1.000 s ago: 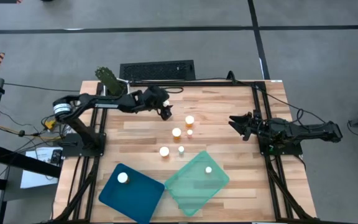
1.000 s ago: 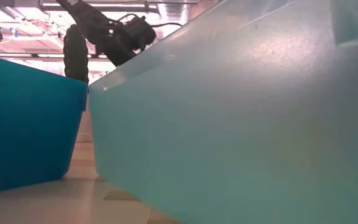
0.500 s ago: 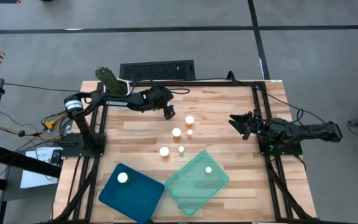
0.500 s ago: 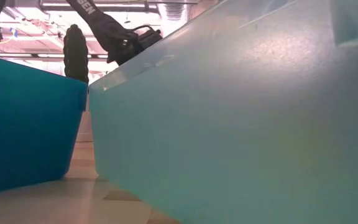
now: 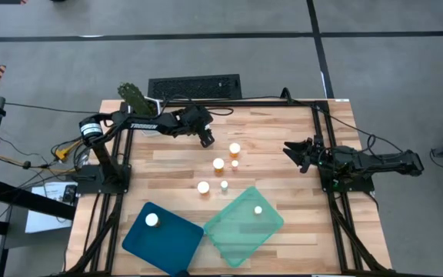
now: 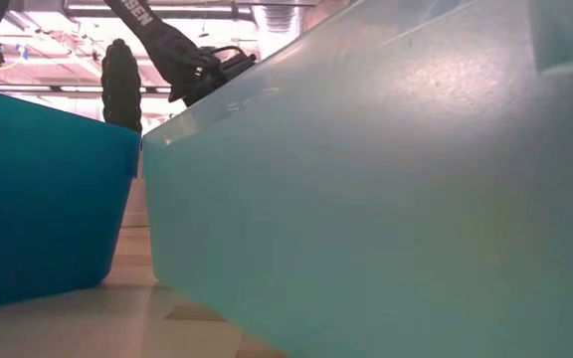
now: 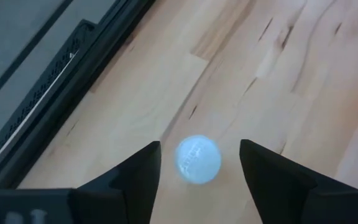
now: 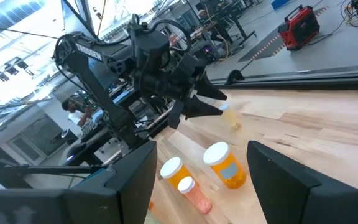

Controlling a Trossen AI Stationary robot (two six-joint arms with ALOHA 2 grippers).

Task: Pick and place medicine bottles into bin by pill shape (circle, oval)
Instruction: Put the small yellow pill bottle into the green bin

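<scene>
Several amber bottles with white caps stand in the middle of the table, among them one at the far right [image 5: 234, 148] and one nearer [image 5: 203, 187]. One bottle stands in the blue tray [image 5: 152, 220] and one in the green tray [image 5: 258, 209]. My left gripper [image 5: 206, 140] is open, points down and hovers over a further bottle, whose white cap [image 7: 198, 160] shows between its fingers with a gap on each side. My right gripper [image 5: 289, 150] is open and empty at the table's right side.
The blue tray [image 5: 177, 248] and the green tray [image 5: 237, 235] lie side by side at the near edge. A potted plant [image 5: 134, 98] and a black slotted panel [image 5: 194, 86] sit at the far edge. Bare wood lies between the bottles and my right gripper.
My left arm has stretched out and its gripper has come down a little over the bottle near the table's far edge. Its fingers stay apart.
</scene>
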